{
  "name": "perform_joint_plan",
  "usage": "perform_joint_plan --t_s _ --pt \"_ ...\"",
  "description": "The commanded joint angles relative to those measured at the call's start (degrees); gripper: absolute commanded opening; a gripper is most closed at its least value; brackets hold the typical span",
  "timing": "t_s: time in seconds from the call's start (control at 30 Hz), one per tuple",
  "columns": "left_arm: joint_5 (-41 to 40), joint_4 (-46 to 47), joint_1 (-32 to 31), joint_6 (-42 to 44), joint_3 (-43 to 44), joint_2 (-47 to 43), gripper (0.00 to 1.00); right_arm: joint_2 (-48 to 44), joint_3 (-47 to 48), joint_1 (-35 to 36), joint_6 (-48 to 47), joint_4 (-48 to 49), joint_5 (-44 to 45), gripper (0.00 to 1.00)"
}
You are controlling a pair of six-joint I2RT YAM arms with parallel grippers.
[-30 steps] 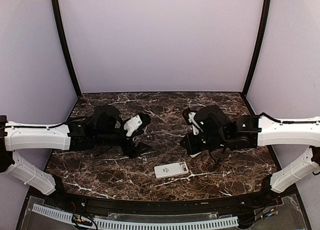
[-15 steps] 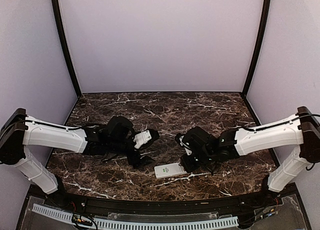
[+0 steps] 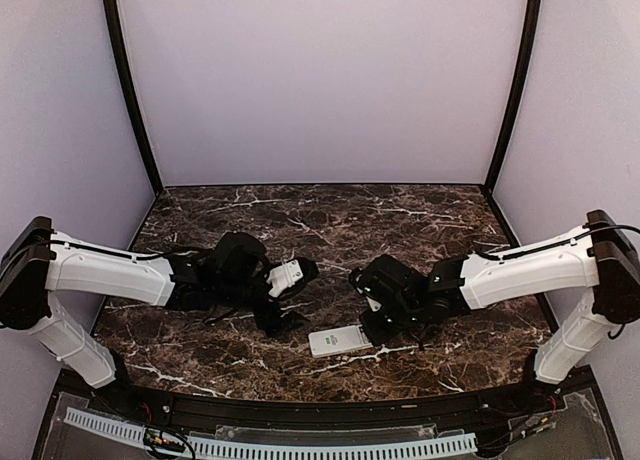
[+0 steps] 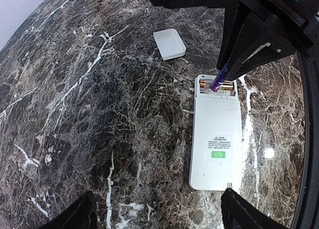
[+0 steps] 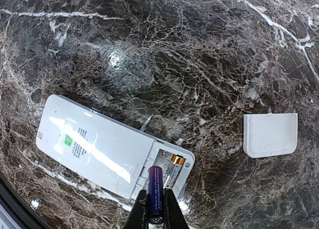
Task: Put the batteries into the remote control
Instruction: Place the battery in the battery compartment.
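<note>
Top view only shows the remote control (image 3: pixel 342 339) near-center on the table (image 3: pixel 200 340). Wrist views show it back-up, bay open, 1 gold cell (image 5: pixel 174 170) seated, cover (image 5: pixel 269 135) lying apart. Right arm low, right gripper (image 5: pixel 155 209) pinching a purple battery (image 5: pixel 155 191) at the bay. Left gripper (image 4: pixel 159 220) hovers to the left, jaws wide, touching nothing.

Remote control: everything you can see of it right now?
The remote control is a white plastic slab lying flat, back up, on the marble table. Its back carries a green-marked label. End compartment open, one gold-tipped battery seated. The right gripper holds a purple battery at the empty slot; the cover lies apart.
</note>
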Motion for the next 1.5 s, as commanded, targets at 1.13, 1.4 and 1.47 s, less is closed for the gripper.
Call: perform_joint_plan --t_s 1.13,1.4,1.47 --pt "-1.94 -3.0 -0.2 1.36 1.28 -1.16 0.86 -0.08 3.58 2.68 2.58 -3.99 5.21 0.0" --pt "-2.19 -3.16 -0.17 1.44 1.28 -1.31 0.86 1.79 3.37 2.69 2.93 -3.78 4.95 0.0" --pt "-2.31 -3.19 -0.22 1.44 1.28 -1.4 0.86 2.56 3.26 2.7 2.96 -3.4 4.71 0.0"
